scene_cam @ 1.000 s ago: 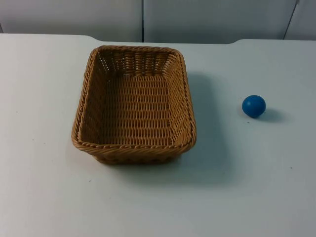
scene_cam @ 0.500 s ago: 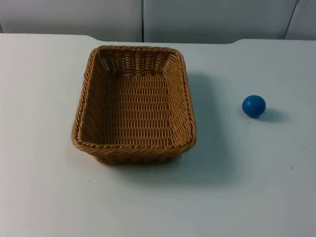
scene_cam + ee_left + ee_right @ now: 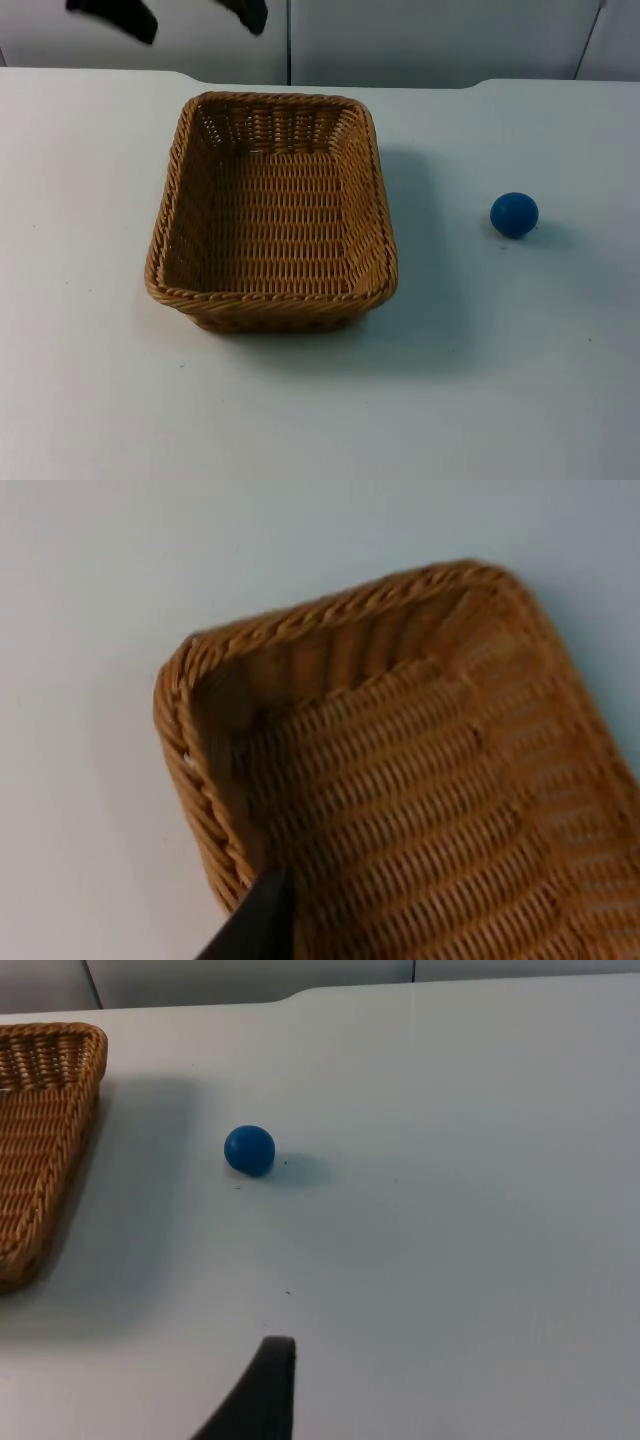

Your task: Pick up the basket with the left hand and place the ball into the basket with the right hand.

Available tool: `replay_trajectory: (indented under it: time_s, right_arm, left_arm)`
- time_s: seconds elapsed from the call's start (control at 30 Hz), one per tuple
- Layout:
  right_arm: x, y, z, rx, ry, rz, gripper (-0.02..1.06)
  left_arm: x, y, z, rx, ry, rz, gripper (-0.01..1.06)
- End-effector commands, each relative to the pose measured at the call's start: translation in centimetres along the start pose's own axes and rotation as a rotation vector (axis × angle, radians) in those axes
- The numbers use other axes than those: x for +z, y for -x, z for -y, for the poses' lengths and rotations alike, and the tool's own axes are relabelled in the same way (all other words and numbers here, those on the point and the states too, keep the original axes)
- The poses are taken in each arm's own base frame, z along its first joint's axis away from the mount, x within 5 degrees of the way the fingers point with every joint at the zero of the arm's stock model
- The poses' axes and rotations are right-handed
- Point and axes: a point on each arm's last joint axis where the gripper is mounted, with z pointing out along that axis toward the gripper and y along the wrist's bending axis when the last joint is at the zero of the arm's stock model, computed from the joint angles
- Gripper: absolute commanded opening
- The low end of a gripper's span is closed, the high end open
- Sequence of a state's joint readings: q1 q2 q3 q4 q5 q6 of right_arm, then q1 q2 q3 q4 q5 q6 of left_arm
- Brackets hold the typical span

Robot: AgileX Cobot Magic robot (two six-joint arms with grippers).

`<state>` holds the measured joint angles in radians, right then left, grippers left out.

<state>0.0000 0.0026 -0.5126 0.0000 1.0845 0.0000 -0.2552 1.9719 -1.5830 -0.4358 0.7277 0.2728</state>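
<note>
Partly cropped left gripper (image 3: pixel 190 15) above basket (image 3: pixel 272 300) (ball (image 3: pixel 514 215) apart).

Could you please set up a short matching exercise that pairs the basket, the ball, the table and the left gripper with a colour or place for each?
Column one:
1. wicker basket
2. ball
3. table
4. left gripper

Column two:
A. white
B. blue, lying on the table apart from the basket
C. black, above the table's far edge, in front of the partition wall
D. tan, woven, standing on the table with nothing in it

Pairs: 1-D, 2-B, 3-A, 4-C
</note>
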Motion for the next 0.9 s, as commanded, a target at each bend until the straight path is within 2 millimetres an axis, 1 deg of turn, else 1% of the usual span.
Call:
replay_trajectory:
  time_s: [0.0,0.1,0.13,0.27,0.3,0.33,0.4,0.47,0.53,0.6,0.67,0.87]
  right_arm:
    - [0.0,0.0,0.0,0.002,0.005,0.005,1.05]
    - [0.0,0.0,0.0,0.002,0.005,0.005,1.05]
    - [0.0,0.0,0.0,0.002,0.005,0.005,1.05]
    - [0.0,0.0,0.0,0.002,0.005,0.005,1.05]
    - [0.0,0.0,0.0,0.002,0.005,0.005,1.05]
    - [0.0,0.0,0.0,0.002,0.005,0.005,1.05]
    - [0.0,0.0,0.0,0.002,0.005,0.005,1.05]
    - [0.0,0.0,0.0,0.002,0.005,0.005,1.05]
    - [0.0,0.0,0.0,0.002,0.005,0.005,1.05]
    - [0.0,0.0,0.0,0.002,0.005,0.005,1.05]
    - [0.0,0.0,0.0,0.002,0.005,0.005,1.05]
    - [0.0,0.0,0.0,0.002,0.005,0.005,1.05]
  left_arm:
    - [2.1,-0.4,-0.7,-0.055,0.036,-0.023,1.05]
    - [4.5,-1.6,-2.2,-0.078,0.130,-0.088,1.05]
    - [4.5,-1.6,-2.2,-0.078,0.130,-0.088,1.05]
    - [6.6,-2.5,-3.1,-0.080,0.151,-0.110,1.05]
    - [6.6,-2.5,-3.1,-0.080,0.151,-0.110,1.05]
    - [7.0,-2.7,-3.3,-0.082,0.154,-0.110,1.05]
    - [8.1,-3.9,-3.7,-0.113,0.163,-0.123,1.05]
    - [8.4,-4.3,-3.8,-0.118,0.165,-0.131,1.05]
    - [9.1,-5.4,-4.2,-0.123,0.178,-0.123,1.05]
    - [9.4,-6.1,-4.4,-0.156,0.187,-0.122,1.05]
    - [9.5,-6.2,-4.4,-0.162,0.189,-0.114,1.05]
    - [10.0,-6.2,-2.6,-0.120,0.190,-0.085,1.05]
